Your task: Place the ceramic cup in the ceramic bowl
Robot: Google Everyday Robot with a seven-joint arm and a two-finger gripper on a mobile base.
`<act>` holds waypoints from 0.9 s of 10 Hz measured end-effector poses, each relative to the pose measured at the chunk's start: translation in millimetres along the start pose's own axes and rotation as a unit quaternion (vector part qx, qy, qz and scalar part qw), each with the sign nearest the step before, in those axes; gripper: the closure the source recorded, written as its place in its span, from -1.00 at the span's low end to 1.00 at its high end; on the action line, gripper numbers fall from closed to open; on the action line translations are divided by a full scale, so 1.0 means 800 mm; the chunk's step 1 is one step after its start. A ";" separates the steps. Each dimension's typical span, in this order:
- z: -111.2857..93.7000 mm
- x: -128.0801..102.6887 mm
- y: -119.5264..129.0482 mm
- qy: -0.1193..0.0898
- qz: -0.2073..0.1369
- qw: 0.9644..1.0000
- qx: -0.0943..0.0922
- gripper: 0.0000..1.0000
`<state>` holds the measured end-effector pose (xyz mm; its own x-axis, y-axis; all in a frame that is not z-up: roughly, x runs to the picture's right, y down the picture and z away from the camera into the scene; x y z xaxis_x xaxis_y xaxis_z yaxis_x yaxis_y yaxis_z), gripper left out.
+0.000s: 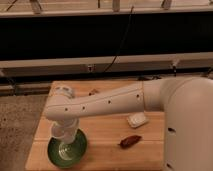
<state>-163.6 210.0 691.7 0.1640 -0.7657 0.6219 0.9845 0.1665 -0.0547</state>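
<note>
Big white robot arm (125, 100) reaching leftward across a wooden table (105, 140), elbow bent down toward the front left corner. Claw (64, 131) at the arm's lower end, mostly hidden behind the wrist, clamped shut on the cup (63, 135). Directly beneath the claw, a shallow round green bowl (67, 148) with pale rings inside. Cup hanging upright in the grip, pale and whitish, tapering downward, lower part over the bowl's middle; contact with the bowl floor hard to judge. Well to the right of the claw, a small white dish (137, 119) and, nearer the front edge, a small reddish-brown item (130, 141).

Task judged nearly finished: cup brought over the bowl, possibly already inside. Left to do: lower the last bit if needed, release, lift clear.
</note>
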 end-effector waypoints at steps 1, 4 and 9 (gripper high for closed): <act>0.000 0.000 0.000 0.000 -0.001 1.000 0.000 0.93; 0.001 0.000 -0.002 0.001 -0.003 1.000 -0.001 0.93; 0.002 0.000 -0.001 0.002 -0.004 1.000 -0.003 0.90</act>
<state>-164.5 210.9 693.1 0.1556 -0.7691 0.6199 0.9863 0.1562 -0.0537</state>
